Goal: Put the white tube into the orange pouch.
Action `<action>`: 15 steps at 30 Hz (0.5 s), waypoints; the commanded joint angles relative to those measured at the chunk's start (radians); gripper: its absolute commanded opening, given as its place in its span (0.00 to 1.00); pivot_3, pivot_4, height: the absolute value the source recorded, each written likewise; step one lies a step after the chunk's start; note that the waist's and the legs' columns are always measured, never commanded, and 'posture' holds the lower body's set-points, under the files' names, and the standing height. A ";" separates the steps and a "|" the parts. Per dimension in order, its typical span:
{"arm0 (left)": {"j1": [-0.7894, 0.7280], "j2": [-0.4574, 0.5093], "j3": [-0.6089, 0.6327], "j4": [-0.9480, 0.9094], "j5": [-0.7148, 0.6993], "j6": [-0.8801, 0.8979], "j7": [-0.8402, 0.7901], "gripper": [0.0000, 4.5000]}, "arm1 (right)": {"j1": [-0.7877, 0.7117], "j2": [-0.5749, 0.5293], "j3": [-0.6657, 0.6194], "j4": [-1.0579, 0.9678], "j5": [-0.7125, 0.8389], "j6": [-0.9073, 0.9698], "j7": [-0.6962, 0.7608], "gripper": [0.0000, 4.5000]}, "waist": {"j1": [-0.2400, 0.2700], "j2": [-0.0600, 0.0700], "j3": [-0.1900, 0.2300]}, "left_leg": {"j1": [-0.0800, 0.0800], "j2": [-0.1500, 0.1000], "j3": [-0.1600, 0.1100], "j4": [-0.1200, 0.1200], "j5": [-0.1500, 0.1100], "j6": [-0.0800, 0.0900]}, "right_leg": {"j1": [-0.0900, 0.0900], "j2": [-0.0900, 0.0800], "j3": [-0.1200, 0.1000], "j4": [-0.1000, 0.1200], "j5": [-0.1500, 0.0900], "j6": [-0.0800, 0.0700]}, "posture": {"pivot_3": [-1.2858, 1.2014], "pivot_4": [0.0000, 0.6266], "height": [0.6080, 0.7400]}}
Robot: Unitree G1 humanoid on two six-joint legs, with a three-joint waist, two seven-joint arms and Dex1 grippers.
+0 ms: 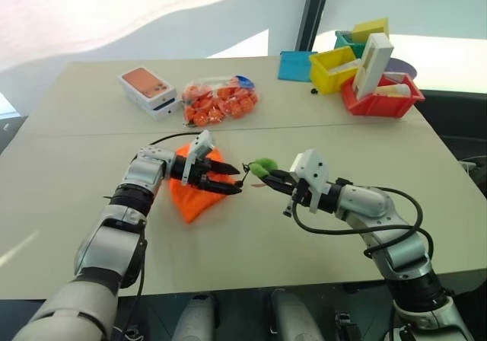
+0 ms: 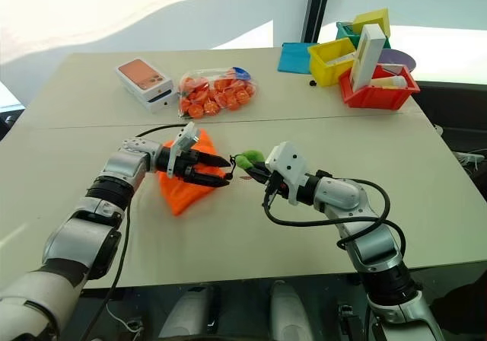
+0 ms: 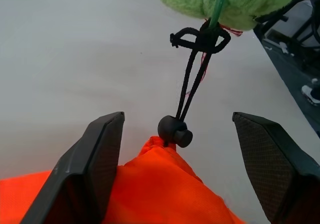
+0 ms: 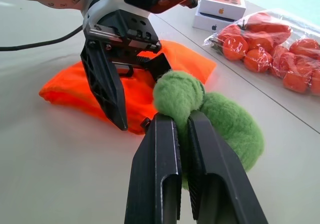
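Observation:
The orange pouch [image 1: 194,195] rests on the table, its gathered neck pulled up and pointing right. My left gripper [image 1: 237,180] is open, with a finger [image 3: 95,154] on either side of the neck, just behind the black cord lock [image 3: 174,130]. From the lock a thin black cord [image 3: 192,84] runs to the green tuft [image 1: 262,166]. My right gripper [image 4: 180,116] is shut on that tuft, a short way right of the pouch and well above the table. The white tube lies in the red bin.
A clear bag of orange-red pieces [image 1: 221,101] and a white box with an orange top [image 1: 148,90] sit behind the pouch. Yellow [image 1: 331,67] and red [image 1: 380,101] bins with a tall white box [image 1: 373,63] stand at the back right.

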 commanded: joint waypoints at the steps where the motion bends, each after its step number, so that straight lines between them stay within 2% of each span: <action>1: 0.000 -0.011 -0.010 0.025 0.028 -0.037 0.005 0.87 | -0.004 -0.007 -0.006 -0.051 0.004 -0.021 0.000 0.00 | 0.000 0.000 0.000 | 0.000 0.000 0.000 0.000 0.000 0.000 | 0.000 0.000 0.000 0.000 0.000 0.000 | 0.52 0.24 1.00; 15: -0.019 -0.022 -0.020 0.078 0.083 -0.120 0.000 0.87 | 0.000 -0.009 0.002 -0.055 -0.003 -0.020 -0.001 0.00 | 0.000 0.000 0.000 | 0.002 0.000 0.000 0.001 0.000 0.000 | 0.002 0.000 0.000 0.000 0.000 0.000 | 0.52 0.24 1.00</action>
